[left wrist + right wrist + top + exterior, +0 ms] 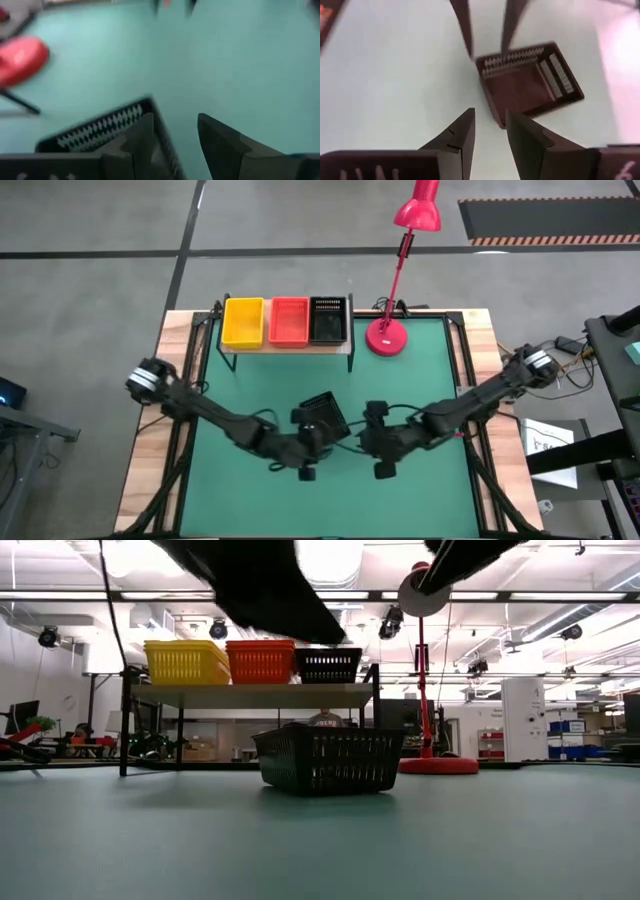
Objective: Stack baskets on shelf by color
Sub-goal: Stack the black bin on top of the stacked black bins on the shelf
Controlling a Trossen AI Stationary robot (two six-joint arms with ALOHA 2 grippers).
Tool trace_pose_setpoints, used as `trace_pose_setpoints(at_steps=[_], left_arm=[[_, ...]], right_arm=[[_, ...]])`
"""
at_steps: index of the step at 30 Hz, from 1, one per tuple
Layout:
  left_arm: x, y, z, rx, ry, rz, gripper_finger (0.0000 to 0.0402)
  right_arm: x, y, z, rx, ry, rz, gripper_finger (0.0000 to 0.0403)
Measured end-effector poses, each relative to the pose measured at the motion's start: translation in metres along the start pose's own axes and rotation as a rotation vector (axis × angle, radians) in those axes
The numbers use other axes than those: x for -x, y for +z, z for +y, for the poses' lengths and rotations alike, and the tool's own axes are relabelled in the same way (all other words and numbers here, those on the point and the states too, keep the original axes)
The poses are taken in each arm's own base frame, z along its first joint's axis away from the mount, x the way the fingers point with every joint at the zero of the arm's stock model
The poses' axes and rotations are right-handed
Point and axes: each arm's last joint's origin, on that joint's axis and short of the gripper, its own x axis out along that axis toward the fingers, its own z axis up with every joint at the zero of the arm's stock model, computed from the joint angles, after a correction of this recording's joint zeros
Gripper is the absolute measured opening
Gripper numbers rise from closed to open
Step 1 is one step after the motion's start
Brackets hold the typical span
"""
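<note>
One black mesh basket [322, 412] [328, 758] rests flat on its bottom on the green table, in front of the shelf [287, 347]. On the shelf's plank stand yellow [243, 321], red [289, 320] and black [328, 319] baskets side by side. My left gripper [175, 137] is open and hovers over the loose basket [100, 132], with one finger over its inside and one outside its side wall, clear of the rim. My right gripper [490, 127] is open and hangs in the air just right of that basket [530, 82].
A red desk lamp stands with its round base [386, 337] [437, 765] right of the shelf, its stem leaning over the far edge. Bare green mat [430, 390] lies right of and near the loose basket. A person [325, 720] sits in the room beyond.
</note>
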Motion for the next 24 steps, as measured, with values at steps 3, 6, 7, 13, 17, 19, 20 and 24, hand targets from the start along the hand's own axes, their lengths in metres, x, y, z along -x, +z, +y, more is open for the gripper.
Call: trace_pose_setpoints(at_steps=[3,6,7,13,17,19,20,24], left_arm=[[-0.019,0.001,0.000,0.014,0.006,0.092,0.0139],[-0.033,0.001,0.003,0.044,0.004,0.149,0.0139],[-0.036,0.000,0.004,0.054,0.007,0.162,0.0139],[-0.046,-0.011,0.014,0.119,0.022,0.215,0.0139],[-0.046,-0.016,0.013,0.146,-0.027,0.242,0.0139],[-0.046,-0.018,0.013,0.165,-0.033,0.241,0.0139],[-0.047,-0.020,0.013,0.172,-0.034,0.243,0.0139],[-0.047,-0.022,0.014,0.178,-0.032,0.238,0.0138]], right_arm=[[0.009,-0.008,0.007,0.008,0.005,-0.060,0.0100],[0.015,-0.016,0.009,-0.003,0.031,-0.127,0.0101],[0.016,-0.020,0.009,-0.005,0.037,-0.139,0.0102],[0.021,-0.039,0.005,-0.040,0.059,-0.220,0.0099],[0.021,-0.052,0.001,-0.054,0.053,-0.238,0.0096],[0.019,-0.057,0.000,-0.062,0.031,-0.246,0.0095],[0.019,-0.058,-0.001,-0.070,0.022,-0.259,0.0095],[0.019,-0.062,-0.002,-0.075,0.006,-0.262,0.0098]])
